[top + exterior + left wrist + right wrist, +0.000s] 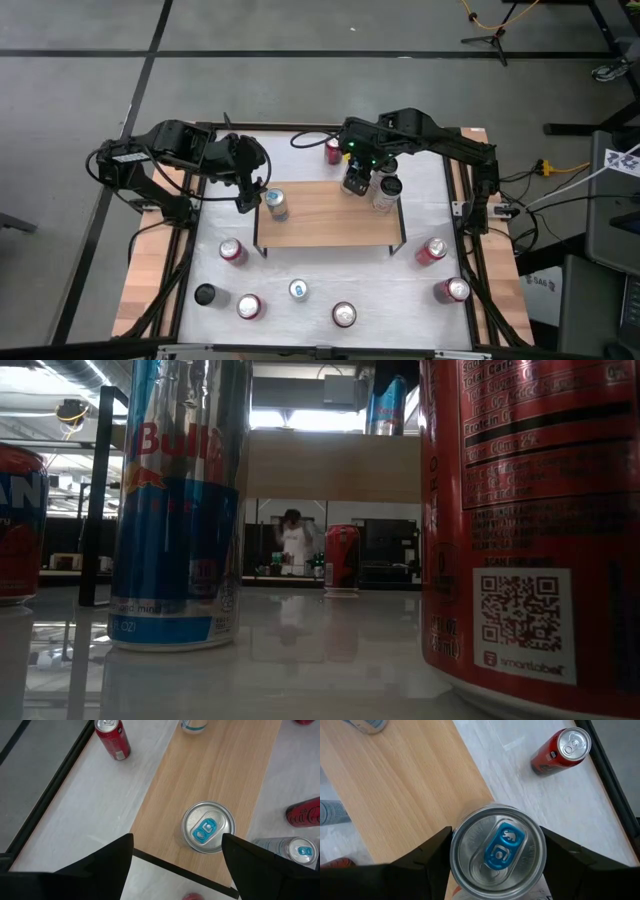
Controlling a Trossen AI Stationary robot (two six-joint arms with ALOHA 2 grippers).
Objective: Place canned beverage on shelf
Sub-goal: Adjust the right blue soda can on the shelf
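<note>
1. Left arm (170, 150): matte black links with rounded joint housings, running from 9 o'clock toward the table's middle; a white label strip sits on the link nearest its base.
2. Right arm (430, 135): the same black, chunky build; small green lights glow on its wrist at about 12 o'clock.
3. Black cables loop beside both arms' bases and trail down the table's sides.
4. Left gripper (177, 865): two broad, flat, dark fingers (100, 865) with angled inner edges.
5. Right gripper (495, 865): matching dark fingers (585, 870), plain, with no markings visible.
</note>
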